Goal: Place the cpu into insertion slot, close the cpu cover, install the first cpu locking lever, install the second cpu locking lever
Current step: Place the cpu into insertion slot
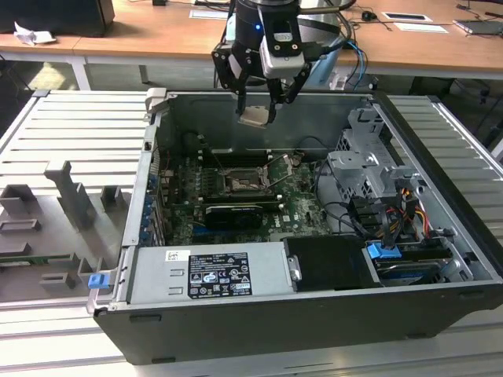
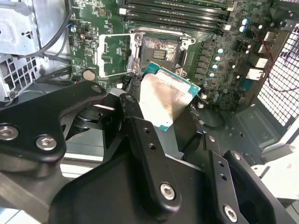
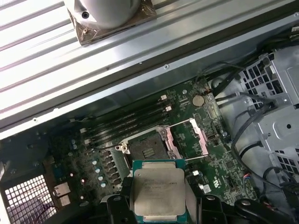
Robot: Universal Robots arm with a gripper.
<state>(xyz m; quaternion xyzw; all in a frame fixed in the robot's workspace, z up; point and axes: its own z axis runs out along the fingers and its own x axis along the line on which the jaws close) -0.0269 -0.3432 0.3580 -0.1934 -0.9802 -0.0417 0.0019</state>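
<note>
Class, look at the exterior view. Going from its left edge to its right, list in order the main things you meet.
grey fixture posts → silvery case wall → cpu held in the gripper above the case → grey drive cage → black case wall
</note>
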